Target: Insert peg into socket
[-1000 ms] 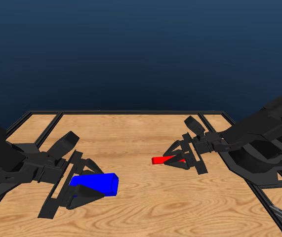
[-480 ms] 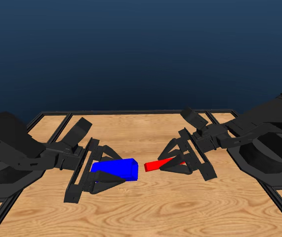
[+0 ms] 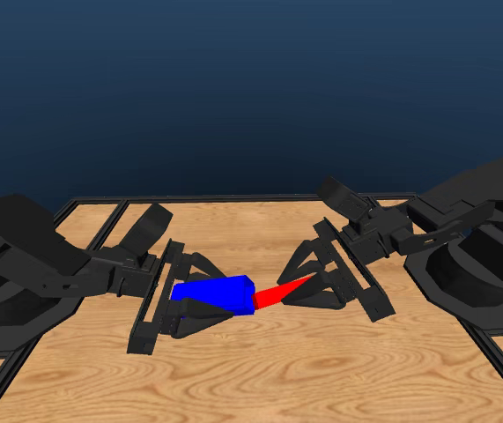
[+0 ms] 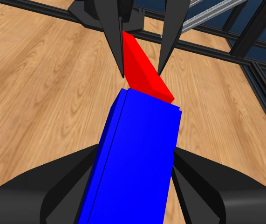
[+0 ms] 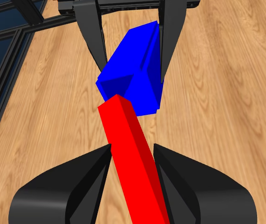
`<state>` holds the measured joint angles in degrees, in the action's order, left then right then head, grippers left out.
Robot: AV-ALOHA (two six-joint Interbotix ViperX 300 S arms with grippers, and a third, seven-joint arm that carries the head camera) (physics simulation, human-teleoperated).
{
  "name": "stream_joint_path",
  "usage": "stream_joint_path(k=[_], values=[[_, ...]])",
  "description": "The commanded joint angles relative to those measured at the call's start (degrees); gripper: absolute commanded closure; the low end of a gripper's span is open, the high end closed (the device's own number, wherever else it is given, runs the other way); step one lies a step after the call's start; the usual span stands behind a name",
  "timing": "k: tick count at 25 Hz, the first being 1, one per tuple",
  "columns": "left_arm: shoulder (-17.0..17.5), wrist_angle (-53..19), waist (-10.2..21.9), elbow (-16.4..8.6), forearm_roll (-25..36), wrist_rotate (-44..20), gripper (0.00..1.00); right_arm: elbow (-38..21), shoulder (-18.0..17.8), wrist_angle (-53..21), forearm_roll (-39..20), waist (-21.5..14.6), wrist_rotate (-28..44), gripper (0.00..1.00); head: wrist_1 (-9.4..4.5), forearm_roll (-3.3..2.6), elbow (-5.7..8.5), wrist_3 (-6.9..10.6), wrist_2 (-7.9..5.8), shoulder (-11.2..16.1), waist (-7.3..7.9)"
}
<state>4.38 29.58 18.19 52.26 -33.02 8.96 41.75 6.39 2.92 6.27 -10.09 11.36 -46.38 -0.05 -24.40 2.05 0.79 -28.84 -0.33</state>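
The red peg (image 3: 279, 293) sits just below the middle of the head view, held above the table (image 3: 260, 370) and tilted, its free end lower and pointing toward picture left. That end meets the near end face of the blue socket (image 3: 216, 293); from the head view the two touch, but it cannot be told how far the peg has gone in. In the left wrist view the peg (image 4: 144, 72) disappears behind the far end of the socket (image 4: 135, 163) at an angle to the block's long axis. In the right wrist view the tip of the peg (image 5: 133, 154) lies against the lower edge of the socket's (image 5: 137, 77) end face, slightly skewed.

The right gripper (image 3: 314, 284), right of centre in the head view, is clamped on the peg, one jaw on each side of the bar. The left gripper (image 3: 200, 301), left of centre, is clamped on the socket, its jaws pressing the block's two sides. Both things hang clear of the wood. The black frame (image 3: 233, 199) runs along the table's far edge, against a dark blue background.
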Motion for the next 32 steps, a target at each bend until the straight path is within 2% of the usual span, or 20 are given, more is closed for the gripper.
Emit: stream_joint_path(k=[1, 2, 3, 4, 5, 6, 7, 9, 10, 12, 14, 18, 21, 25, 26, 27, 29, 31, 32], values=[[-0.65, -0.16, 0.07, -1.76, 1.07, -0.44, 1.0, -2.28, 0.79, -2.82, -1.98, 0.76, 1.52, 1.0, 0.32, 0.05, 0.57, 0.15, -0.01, -0.37, 0.14], [-0.37, -1.77, 0.12, -2.24, 1.78, -0.55, 1.0, -2.55, 0.98, -2.82, -2.37, 0.56, 1.9, 1.0, 0.29, 0.05, 0.58, 0.16, -0.02, -0.36, 0.18], [-1.29, -0.73, 1.0, -1.2, 1.94, -0.58, 1.0, -2.86, 1.21, -3.02, -3.06, 0.8, 3.12, 1.0, 0.35, 0.06, 0.58, 0.17, -0.07, -0.34, 0.24], [-0.47, -1.05, -0.09, -3.2, 2.17, -1.42, 1.0, -2.82, 1.04, -3.17, -4.64, 0.72, 4.57, 1.0, 0.28, 0.07, 0.61, 0.22, -0.1, -0.31, 0.31], [-0.89, -1.55, 0.16, -4.4, 1.83, -1.41, 1.0, -2.79, 0.3, -3.84, -4.09, 0.98, 3.98, 1.0, 0.31, 0.08, 0.62, 0.27, -0.1, -0.28, 0.37], [-1.04, -2.29, -0.13, -3.12, 2.91, -1.81, 1.0, -3.23, 0.46, -3.79, -4.1, 1.22, 4.0, 1.0, 0.32, 0.09, 0.62, 0.3, -0.1, -0.26, 0.4], [-0.93, -0.98, 0.13, -3.59, 2.45, -1.66, 1.0, -3.28, 0.19, -3.83, -4.9, 1.1, 4.95, 1.0, 0.32, 0.1, 0.61, 0.35, -0.12, -0.26, 0.44], [-1.54, -1.69, 0.01, -2.88, 2.85, -1.84, 1.0, -3.68, -0.14, -4.5, -5.37, 1.29, 5.63, 1.0, 0.33, 0.12, 0.6, 0.4, -0.13, -0.25, 0.54], [-1.68, -0.73, 0.12, -2.9, 2.8, -2.04, 1.0, -3.72, -0.43, -4.03, -5.08, 1.29, 5.42, 1.0, 0.37, 0.13, 0.62, 0.44, -0.16, -0.23, 0.6], [-0.56, -3.98, -0.71, -3.4, 3.74, -2.27, 1.0, -4.82, -1.43, -5.0, -5.94, 1.03, 6.8, 1.0, 0.43, 0.14, 0.62, 0.51, -0.26, -0.25, 0.74], [-0.69, -1.29, -0.43, -3.96, 3.27, -2.36, 1.0, -5.89, -2.65, -4.77, -5.79, 0.51, 6.87, 1.0, 0.35, 0.17, 0.6, 0.5, -0.29, -0.29, 0.87], [-1.78, -3.22, -1.04, -5.07, 3.93, -2.47, 1.0, -12.67, -7.13, -10.39, -9.54, -1.08, 9.34, 1.0, 0.45, 0.17, 0.63, 0.62, -0.43, -0.34, 1.0], [-1.84, -3.58, -0.97, -4.73, 4.11, -2.77, 1.0, -18.06, -10.23, -15.99, -13.6, -2.45, 12.03, 1.0, 0.47, 0.16, 0.65, 0.64, -0.5, -0.35, 1.03], [-1.79, -4.55, -0.63, -3.85, 4.39, -3.17, 1.0, -24.79, -13.39, -22.88, -18.82, -5.06, 15.82, 1.0, 0.55, 0.2, 0.66, 0.67, -0.41, -0.42, 1.12], [-0.82, -4.52, -0.96, -4.83, 4.05, -3.14, 1.0, -26.32, -13.39, -25.47, -20.0, -5.61, 17.38, 1.0, 0.57, 0.2, 0.66, 0.74, -0.46, -0.45, 1.17], [-0.83, -3.47, -0.35, -4.58, 4.35, -3.39, 1.0, -26.34, -13.73, -26.65, -20.7, -5.91, 18.63, 0.01, 0.54, 0.23, 0.65, 0.82, -0.47, -0.49, 1.29], [-1.54, -4.05, -0.28, -3.68, 4.52, -3.31, 1.0, -25.77, -13.43, -28.56, -21.67, -5.7, 20.88, 0.0, 0.57, 0.25, 0.63, 0.96, -0.57, -0.57, 1.47], [-0.95, -3.83, -0.19, -3.86, 4.62, -3.61, 1.0, -24.31, -12.69, -30.4, -22.16, -5.84, 23.64, 0.0, 0.61, 0.3, 0.63, 1.05, -0.7, -0.68, 1.75], [-1.85, -3.7, -0.08, -2.94, 4.37, -3.37, 1.0, -23.85, -11.82, -31.31, -22.55, -5.9, 25.12, 0.0, 0.59, 0.31, 0.63, 1.08, -0.79, -0.74, 1.88]])
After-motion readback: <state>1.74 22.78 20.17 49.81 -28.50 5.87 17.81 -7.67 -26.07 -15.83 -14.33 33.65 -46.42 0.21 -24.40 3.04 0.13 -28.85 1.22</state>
